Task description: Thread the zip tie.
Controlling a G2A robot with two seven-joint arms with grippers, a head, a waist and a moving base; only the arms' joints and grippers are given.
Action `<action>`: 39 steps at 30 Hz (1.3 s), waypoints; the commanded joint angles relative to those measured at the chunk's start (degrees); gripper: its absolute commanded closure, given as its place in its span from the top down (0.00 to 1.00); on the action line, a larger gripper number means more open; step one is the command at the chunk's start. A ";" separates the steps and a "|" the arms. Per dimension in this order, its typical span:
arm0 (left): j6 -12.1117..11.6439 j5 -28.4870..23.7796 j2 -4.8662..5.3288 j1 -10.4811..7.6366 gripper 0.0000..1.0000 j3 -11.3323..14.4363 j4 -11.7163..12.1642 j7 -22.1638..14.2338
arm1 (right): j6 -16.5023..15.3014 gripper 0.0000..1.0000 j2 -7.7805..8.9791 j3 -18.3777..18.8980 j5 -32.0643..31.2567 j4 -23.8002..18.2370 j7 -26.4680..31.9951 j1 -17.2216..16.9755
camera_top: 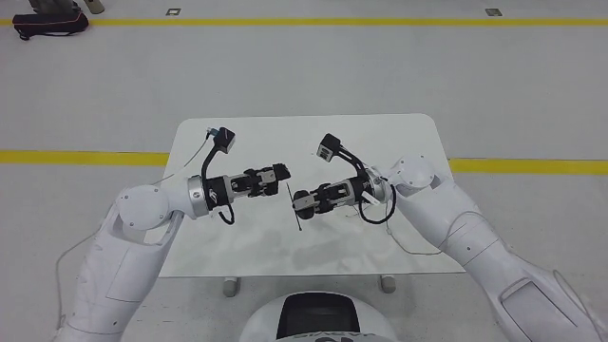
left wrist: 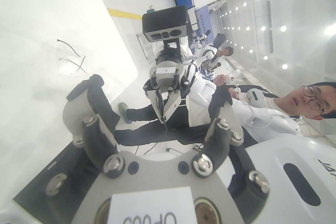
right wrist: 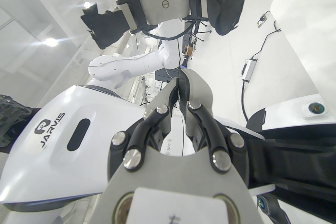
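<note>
A thin black zip tie (camera_top: 298, 221) is held roughly level above the white table (camera_top: 285, 133), with my right gripper (camera_top: 295, 202) shut on it. In the right wrist view the tie (right wrist: 178, 51) sticks out past the closed fingertips (right wrist: 183, 78). My left gripper (camera_top: 285, 173) faces it from a short distance, open and holding nothing. Its two dark fingers (left wrist: 89, 93) spread wide, and between them the right gripper (left wrist: 163, 117) shows farther off, pinching the tie (left wrist: 165, 128). From the right wrist the left gripper (right wrist: 162, 4) appears open just beyond the tie's end.
Two spare black zip ties (left wrist: 71, 47) (left wrist: 77, 64) lie on the table near its rounded corner (left wrist: 131, 70). Both grippers hover over the table's middle, toward its front half. Bare tabletop (camera_top: 380, 152) lies behind the grippers and to either side.
</note>
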 commanded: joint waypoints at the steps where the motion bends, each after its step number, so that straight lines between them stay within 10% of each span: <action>1: 0.03 -0.05 0.09 -0.12 0.41 0.07 0.14 0.20 | -0.03 0.00 -0.06 0.09 0.12 0.19 0.22 -0.02; 39: -0.33 -0.32 1.76 -2.80 0.22 3.43 1.95 0.18 | -1.10 0.00 -2.28 0.41 1.30 5.67 1.72 2.08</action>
